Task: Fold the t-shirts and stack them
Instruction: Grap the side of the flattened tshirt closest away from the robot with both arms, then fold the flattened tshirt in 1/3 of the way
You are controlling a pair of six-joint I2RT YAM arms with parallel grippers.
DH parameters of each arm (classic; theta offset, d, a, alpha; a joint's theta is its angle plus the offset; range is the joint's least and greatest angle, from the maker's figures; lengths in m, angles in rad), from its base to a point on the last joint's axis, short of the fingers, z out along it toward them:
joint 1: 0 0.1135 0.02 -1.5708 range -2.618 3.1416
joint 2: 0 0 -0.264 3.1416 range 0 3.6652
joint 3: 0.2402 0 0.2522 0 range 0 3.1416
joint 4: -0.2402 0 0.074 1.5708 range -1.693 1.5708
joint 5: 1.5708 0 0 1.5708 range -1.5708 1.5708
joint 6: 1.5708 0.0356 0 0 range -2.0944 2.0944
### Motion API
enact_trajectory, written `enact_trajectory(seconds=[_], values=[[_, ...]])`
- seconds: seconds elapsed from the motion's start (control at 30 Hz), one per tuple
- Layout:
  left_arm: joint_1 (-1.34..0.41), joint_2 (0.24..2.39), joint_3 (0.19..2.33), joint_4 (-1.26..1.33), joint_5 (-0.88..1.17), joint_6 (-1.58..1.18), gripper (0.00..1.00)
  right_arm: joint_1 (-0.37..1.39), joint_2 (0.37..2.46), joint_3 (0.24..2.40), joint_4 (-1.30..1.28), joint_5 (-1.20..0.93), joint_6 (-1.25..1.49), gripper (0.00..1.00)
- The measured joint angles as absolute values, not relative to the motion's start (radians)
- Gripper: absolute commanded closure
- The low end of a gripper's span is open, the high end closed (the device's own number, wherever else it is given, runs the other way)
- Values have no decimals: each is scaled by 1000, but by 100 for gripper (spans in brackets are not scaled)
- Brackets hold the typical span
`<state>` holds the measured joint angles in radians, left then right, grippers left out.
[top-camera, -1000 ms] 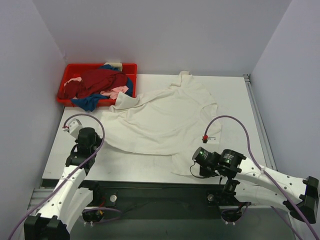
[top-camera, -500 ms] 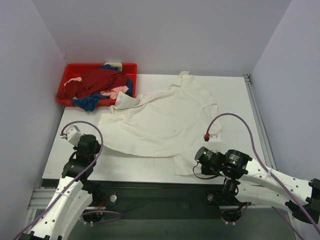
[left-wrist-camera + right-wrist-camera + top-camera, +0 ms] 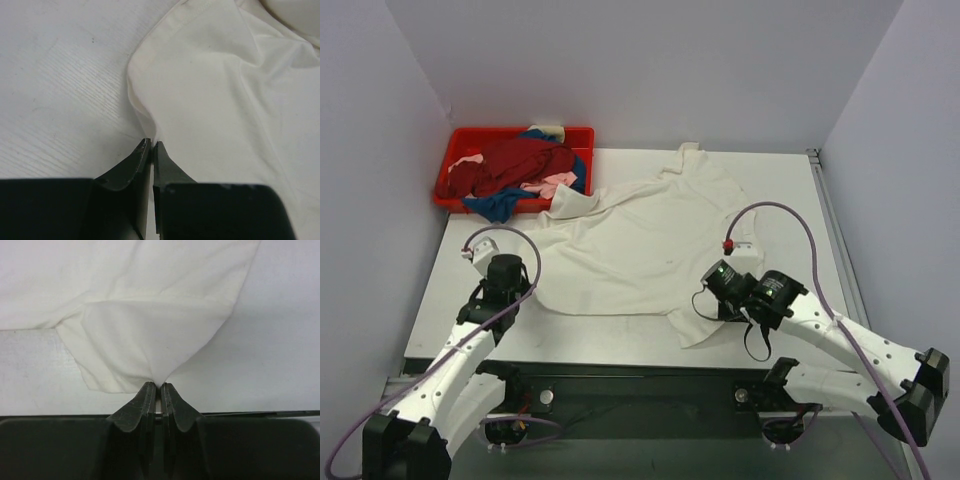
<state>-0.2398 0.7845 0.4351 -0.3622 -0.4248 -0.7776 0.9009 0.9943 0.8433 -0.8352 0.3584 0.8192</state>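
Note:
A large cream-white t-shirt lies spread on the white table. My left gripper is shut on its near left hem; the left wrist view shows the cloth pinched at the gripper. My right gripper is shut on the near right hem, with the cloth pulled into a peak at the gripper. Dark red, blue and pale pink t-shirts lie heaped in the red tray.
The red plastic tray stands at the back left corner, with the cream shirt's sleeve draped against it. A metal rail runs along the table's right edge. Grey walls close in on three sides.
My right gripper has moved away from the near edge toward the shirt, carrying the pinched hem with it. The near hem has shifted farther onto the table.

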Motion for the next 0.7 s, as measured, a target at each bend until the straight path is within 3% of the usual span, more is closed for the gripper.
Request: enact_trajectory(seconds=[0.7], values=[[-29, 1135, 588, -149, -222, -667, 100, 456, 1534, 1289, -631, 183, 497, 100]])
